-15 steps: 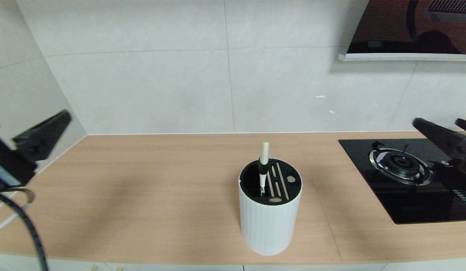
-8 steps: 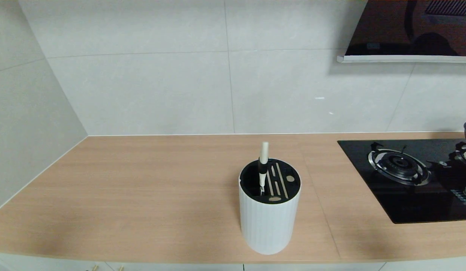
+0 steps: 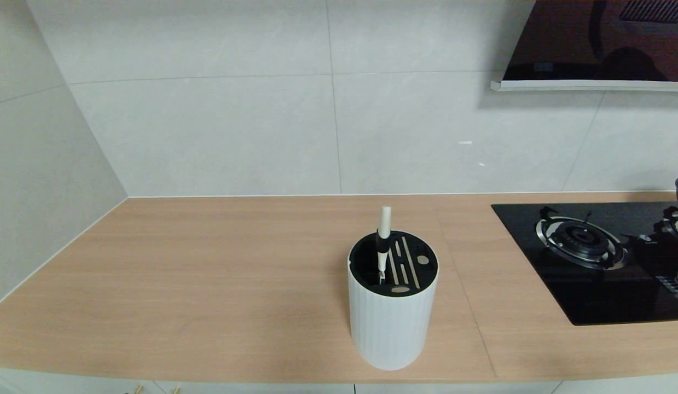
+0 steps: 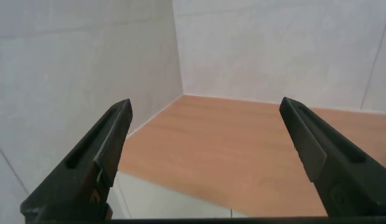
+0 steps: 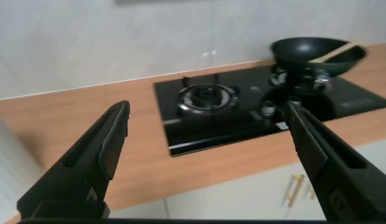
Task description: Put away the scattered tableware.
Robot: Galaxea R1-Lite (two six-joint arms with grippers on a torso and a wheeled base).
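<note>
A white ribbed utensil holder (image 3: 392,317) with a black slotted top stands near the front edge of the wooden counter (image 3: 218,273). One utensil with a cream and black handle (image 3: 383,235) stands upright in its open compartment. In the left wrist view, my left gripper (image 4: 205,118) is open with nothing between its fingers, held off the counter's front edge, facing its left end and the wall corner. In the right wrist view, my right gripper (image 5: 208,121) is open and holds nothing, off the counter's front edge and facing the stove.
A black gas stove (image 3: 596,257) (image 5: 243,115) is set into the counter at the right, with a black pan (image 5: 317,53) on its far burner. A range hood (image 3: 596,49) hangs above it. Tiled walls close the back and left. Cabinet fronts with handles (image 5: 297,186) run below the counter.
Both grippers have drawn back out of the head view; one second ago the left one stood at the left edge and the right one over the stove. The holder and utensil have not moved.
</note>
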